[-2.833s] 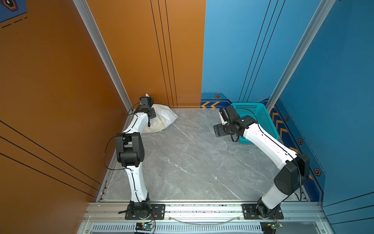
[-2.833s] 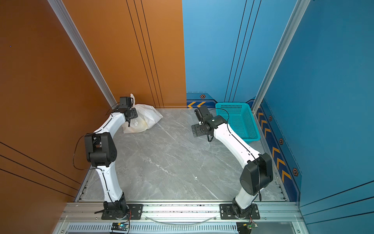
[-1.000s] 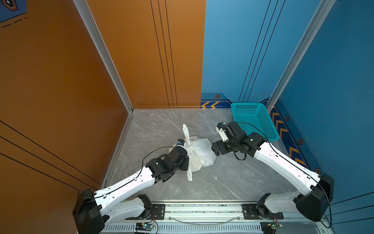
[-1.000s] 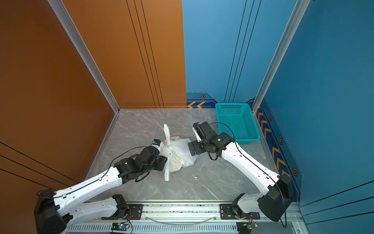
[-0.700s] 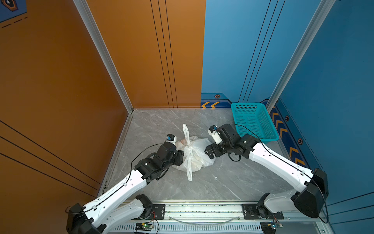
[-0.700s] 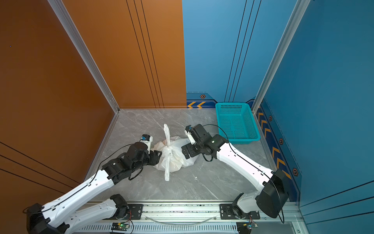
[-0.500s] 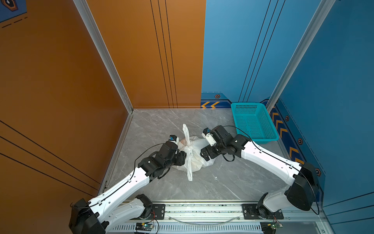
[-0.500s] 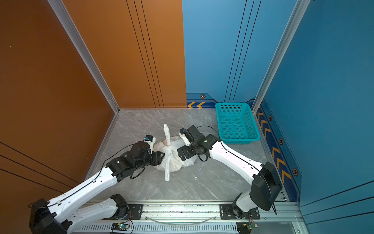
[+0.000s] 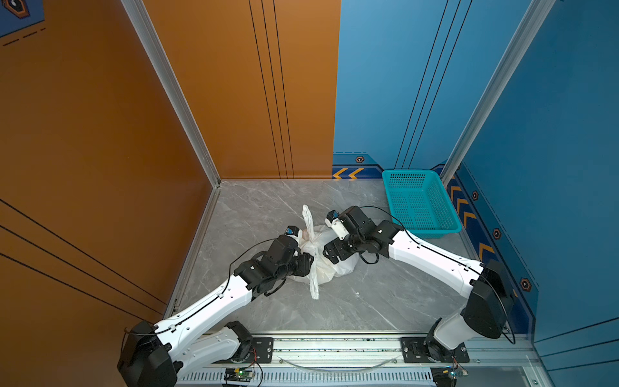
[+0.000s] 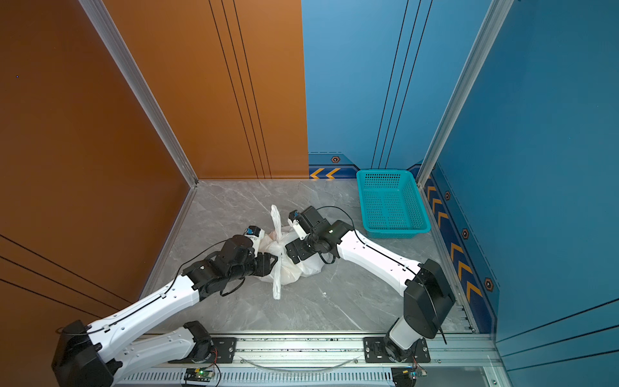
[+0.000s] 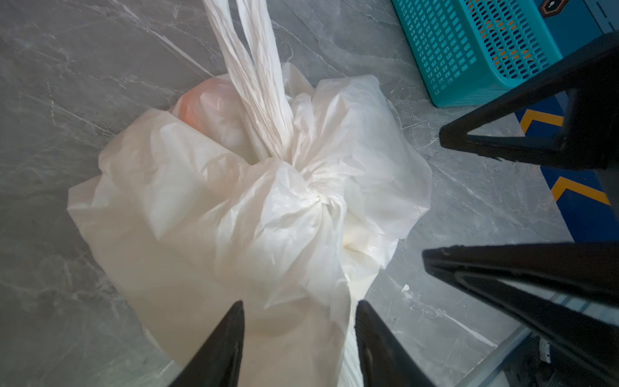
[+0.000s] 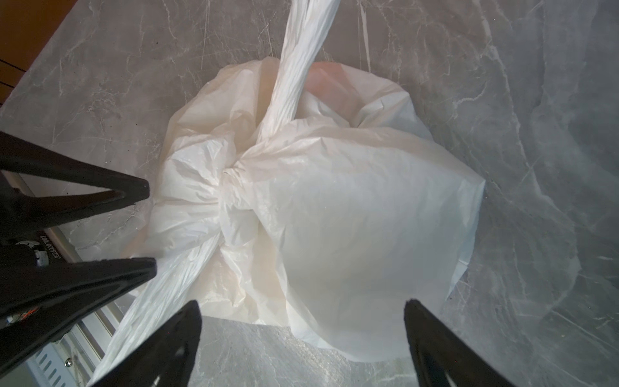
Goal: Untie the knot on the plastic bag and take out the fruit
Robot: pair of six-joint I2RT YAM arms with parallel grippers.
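- The thin, crinkly, translucent white plastic bag [image 9: 330, 269] lies on the grey marbled tabletop [image 9: 268, 207] between the 2 grippers, a spot that both arms can reach
- The knot [image 11: 315, 187], a bunched twist of the bag's own plastic, sits on top of the bag just ahead of both sets of fingertips; 2 twisted tails [image 11: 254, 67] run out of it in opposite directions
- The left gripper [image 11: 299, 305] hangs over the bag's flank with its jaws about half apart and nothing between them; I judge that this narrower gap suits pinching a thin tail
- The right gripper [image 12: 303, 305] faces it across the knot with its jaws spread wide and empty, likely ready to take hold of the plastic by the knot
- The fruit [image 11: 197, 104] shows only as a peach-orange tint through the plastic beyond the knot; the bag is sealed
- A teal perforated plastic basket [image 9: 418, 201] waits behind the right gripper, holding nothing
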